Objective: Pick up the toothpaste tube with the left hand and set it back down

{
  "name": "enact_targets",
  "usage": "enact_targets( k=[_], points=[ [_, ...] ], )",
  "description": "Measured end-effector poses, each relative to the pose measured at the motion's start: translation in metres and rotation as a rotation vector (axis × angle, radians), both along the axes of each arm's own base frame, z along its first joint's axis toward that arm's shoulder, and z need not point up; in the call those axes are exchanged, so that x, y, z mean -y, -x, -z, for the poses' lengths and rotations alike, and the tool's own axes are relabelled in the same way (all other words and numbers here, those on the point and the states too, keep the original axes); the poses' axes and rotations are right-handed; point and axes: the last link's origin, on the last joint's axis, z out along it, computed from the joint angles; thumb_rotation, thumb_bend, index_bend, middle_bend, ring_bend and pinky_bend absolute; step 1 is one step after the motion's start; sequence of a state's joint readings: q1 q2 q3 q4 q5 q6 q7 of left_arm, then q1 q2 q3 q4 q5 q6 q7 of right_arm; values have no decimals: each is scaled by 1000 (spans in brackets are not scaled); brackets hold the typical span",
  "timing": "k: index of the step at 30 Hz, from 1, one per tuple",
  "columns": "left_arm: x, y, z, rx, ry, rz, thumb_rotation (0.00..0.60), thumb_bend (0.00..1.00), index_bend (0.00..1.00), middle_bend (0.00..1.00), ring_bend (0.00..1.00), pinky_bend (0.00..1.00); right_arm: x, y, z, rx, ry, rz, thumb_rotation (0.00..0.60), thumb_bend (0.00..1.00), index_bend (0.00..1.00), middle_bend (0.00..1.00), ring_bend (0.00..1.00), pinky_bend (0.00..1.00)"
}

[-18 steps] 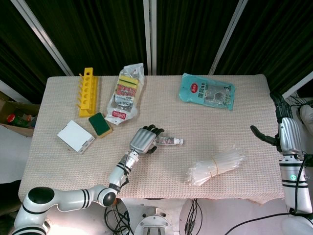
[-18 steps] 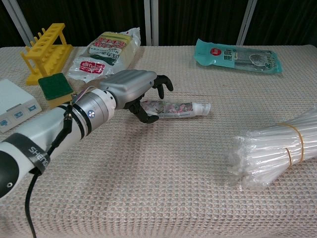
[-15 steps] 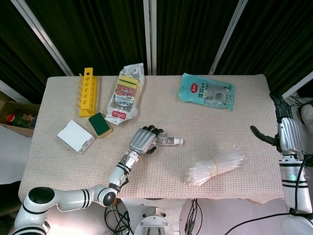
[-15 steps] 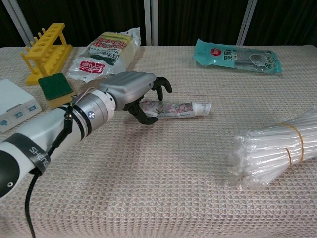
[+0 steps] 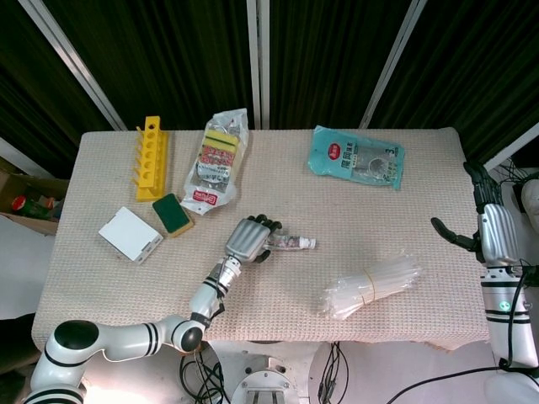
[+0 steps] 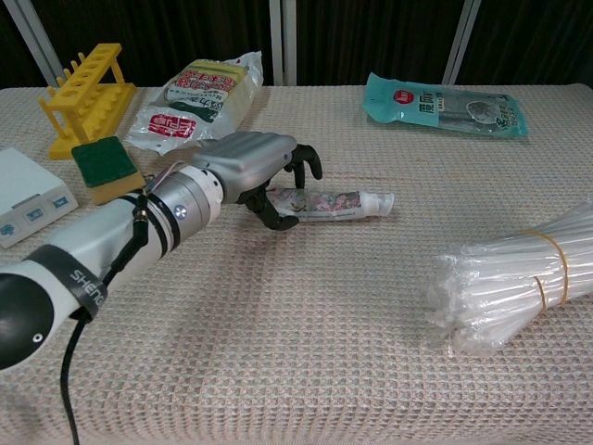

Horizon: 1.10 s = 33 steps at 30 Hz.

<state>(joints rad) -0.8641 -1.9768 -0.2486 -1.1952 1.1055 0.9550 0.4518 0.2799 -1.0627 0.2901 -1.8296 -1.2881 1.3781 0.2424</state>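
The left hand [image 6: 248, 159] arched over the crimped end of the toothpaste tube [image 6: 335, 202], which lay flat on the woven table cover [image 6: 306, 352] near the middle, its white cap pointing toward the robot's right. The dark fingers [image 6: 309, 159] curled down around the tube's tail and hid it; whether they actually gripped the tube or only cupped it could not be told from either view. The tube's print showed as a floral pattern, too small to read.

On the left forearm's black band, the letters "SHE" [image 6: 77, 281] were legible before the wording ran out of sight. The right hand [image 5: 484, 220] hung off the table's right edge in the head view alone, fingers apart and holding nothing.

At the far side lay a teal packet [image 6: 445, 104] with a red round logo and white characters that could not be made out, and a clear bag of sponges [image 6: 199, 100] bearing red-and-white labels, equally unreadable. A yellow rack [image 6: 85, 83] stood at the far left, with a loose green-and-yellow sponge [image 6: 105, 165] just beside it and a white box [image 6: 28, 206] cut off by the chest view's left edge. A banded bundle of clear plastic straws [image 6: 519, 283] lay well apart from the tube, partly cropped at the right.
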Motion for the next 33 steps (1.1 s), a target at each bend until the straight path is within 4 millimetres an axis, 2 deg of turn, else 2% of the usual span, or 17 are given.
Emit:
enact_targets(
  k=[17, 33],
  points=[
    [-2, 5, 8, -38, 10, -2, 600, 297, 309, 382, 269, 398, 1, 4, 3, 5, -12, 12, 142, 0, 0, 0, 0, 0],
    [-6, 5, 11, 8, 9, -21, 600, 385, 490, 548, 412, 546, 2, 7, 5, 7, -23, 22, 143, 0, 0, 0, 0, 0]
  ],
)
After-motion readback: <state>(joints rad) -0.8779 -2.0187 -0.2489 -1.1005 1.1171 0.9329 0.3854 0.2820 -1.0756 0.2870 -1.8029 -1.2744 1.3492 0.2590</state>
